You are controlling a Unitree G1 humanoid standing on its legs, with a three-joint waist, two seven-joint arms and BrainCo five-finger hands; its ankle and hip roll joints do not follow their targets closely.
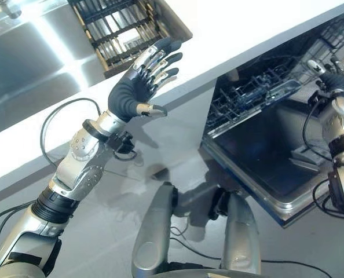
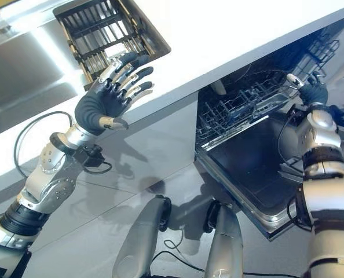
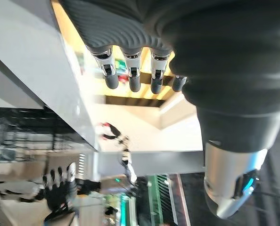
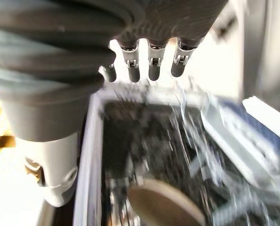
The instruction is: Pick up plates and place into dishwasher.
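My left hand point(image 1: 128, 92) is raised in front of the white counter's edge point(image 1: 230, 52), open with its fingers spread and nothing in it. Just beyond it in the sink stands a black wire dish rack point(image 1: 123, 29); I see no plate in it. My right hand point(image 2: 314, 92) is over the far end of the dishwasher's pulled-out wire rack point(image 1: 253, 90). In the right wrist view its fingers point(image 4: 152, 61) are straight and hold nothing. A round pale plate point(image 4: 163, 205) lies in the rack below them.
The dishwasher door point(image 1: 259, 156) hangs open and flat, low at the right. The steel sink point(image 1: 33, 58) extends to the left of the dish rack. Grey floor spreads between the counter front and the door.
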